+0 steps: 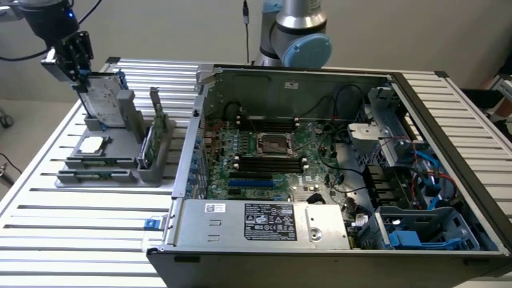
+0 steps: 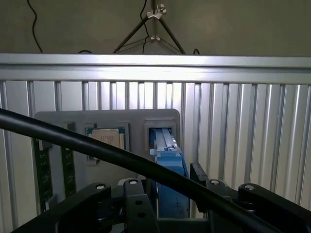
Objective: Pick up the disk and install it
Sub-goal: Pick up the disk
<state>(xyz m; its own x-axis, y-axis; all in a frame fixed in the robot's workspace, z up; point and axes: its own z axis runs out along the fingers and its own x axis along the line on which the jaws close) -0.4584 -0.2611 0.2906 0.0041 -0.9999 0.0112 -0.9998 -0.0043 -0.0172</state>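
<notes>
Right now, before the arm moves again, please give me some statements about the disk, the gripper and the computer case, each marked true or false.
1. The disk stands upright in the grey holder. True.
2. The gripper is inside the computer case. False: it is at the disk's top edge, above the holder.
3. The square chip lies flat on the holder. True.
4. The case is closed with a cover. False: it is open and the motherboard shows.
5. The holder is on the exterior view's right of the case. False: it is on the left.
</notes>
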